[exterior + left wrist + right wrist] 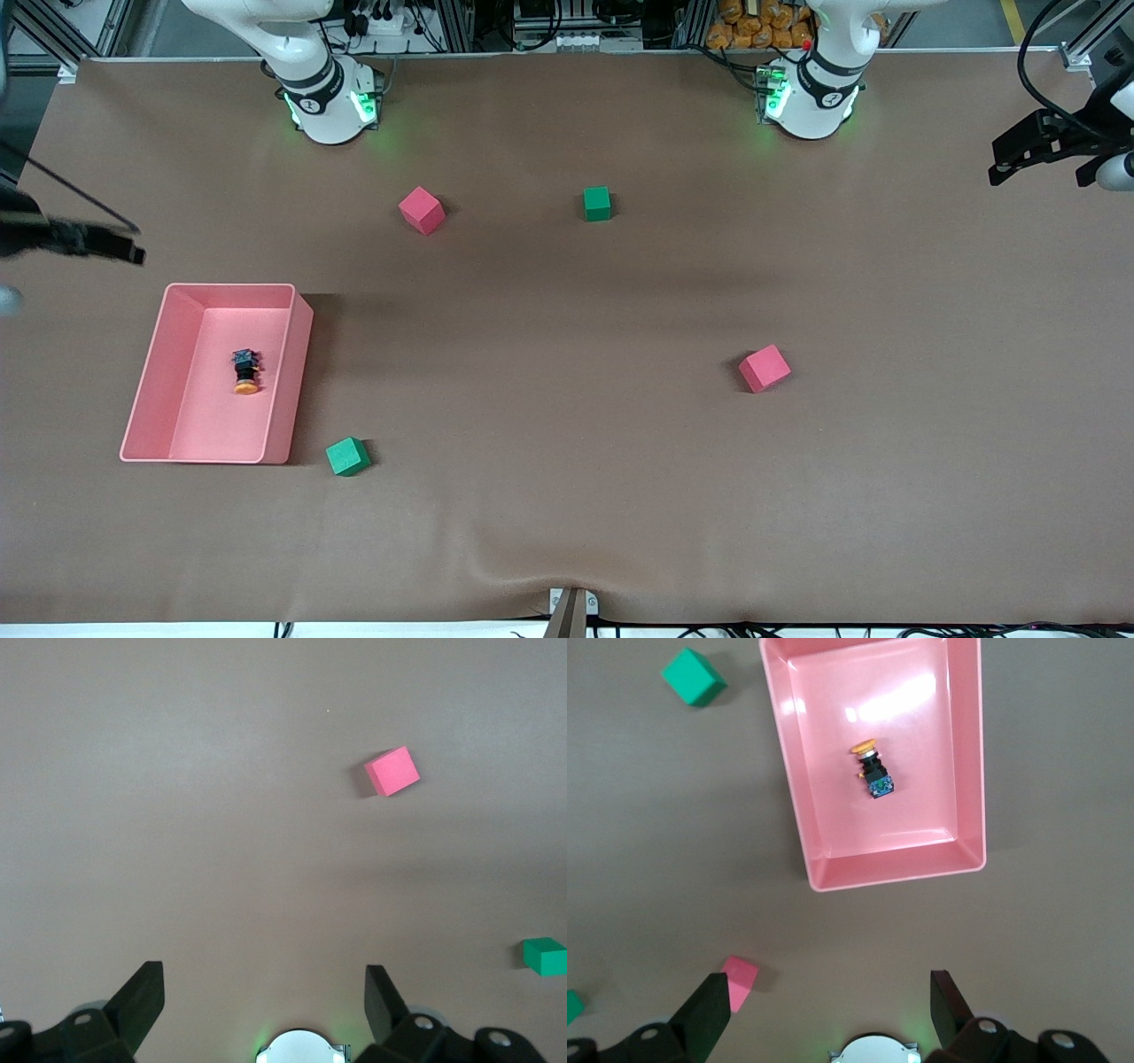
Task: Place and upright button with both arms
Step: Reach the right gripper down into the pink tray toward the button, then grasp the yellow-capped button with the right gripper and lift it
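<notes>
Nearest the front camera we see a green cube (347, 456) beside the pink tray (146, 403), which sits toward the right arm's end of the table. In the tray lies the button (245, 371) on its side, orange cap pointing toward the front camera. Farther up, a pink cube (765, 368) rests toward the left arm's end, then another pink cube (421, 210) and a second green cube (597, 203). The right gripper (828, 1010) hangs over the table by the tray, jaws apart and empty; the left gripper (264, 1001) hangs over bare table, likewise spread.
</notes>
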Controlling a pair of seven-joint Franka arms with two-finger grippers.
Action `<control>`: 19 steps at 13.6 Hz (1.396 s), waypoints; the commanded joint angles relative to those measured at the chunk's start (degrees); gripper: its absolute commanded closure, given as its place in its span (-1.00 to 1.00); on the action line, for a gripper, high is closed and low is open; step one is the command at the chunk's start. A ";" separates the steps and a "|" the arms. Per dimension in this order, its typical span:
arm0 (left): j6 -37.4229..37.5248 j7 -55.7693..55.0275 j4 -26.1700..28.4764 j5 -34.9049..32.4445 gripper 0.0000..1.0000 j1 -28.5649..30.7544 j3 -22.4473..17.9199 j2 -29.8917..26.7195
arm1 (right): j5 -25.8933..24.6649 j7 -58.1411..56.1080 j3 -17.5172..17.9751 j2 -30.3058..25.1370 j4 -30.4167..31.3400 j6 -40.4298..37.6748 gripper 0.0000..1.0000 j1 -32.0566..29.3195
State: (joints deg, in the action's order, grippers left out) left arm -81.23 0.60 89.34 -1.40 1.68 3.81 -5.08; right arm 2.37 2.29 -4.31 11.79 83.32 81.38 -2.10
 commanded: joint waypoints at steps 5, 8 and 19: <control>0.90 1.42 -0.84 -0.54 -1.00 0.43 -0.03 0.42 | 1.85 -8.16 -0.17 9.81 10.46 20.03 -1.00 -2.47; 0.90 1.42 -0.92 -0.54 -1.00 0.43 -0.03 0.86 | 3.68 -14.33 -0.17 13.52 15.09 28.79 -1.00 -3.70; 0.90 1.51 -0.84 -0.62 -1.00 0.52 -0.20 0.95 | 5.63 -15.03 -0.17 21.78 21.80 49.21 -1.00 -3.26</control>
State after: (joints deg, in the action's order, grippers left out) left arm -81.12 0.73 89.36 -1.40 1.74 3.51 -4.38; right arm 6.60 -10.88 -4.59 32.67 104.41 127.78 -5.21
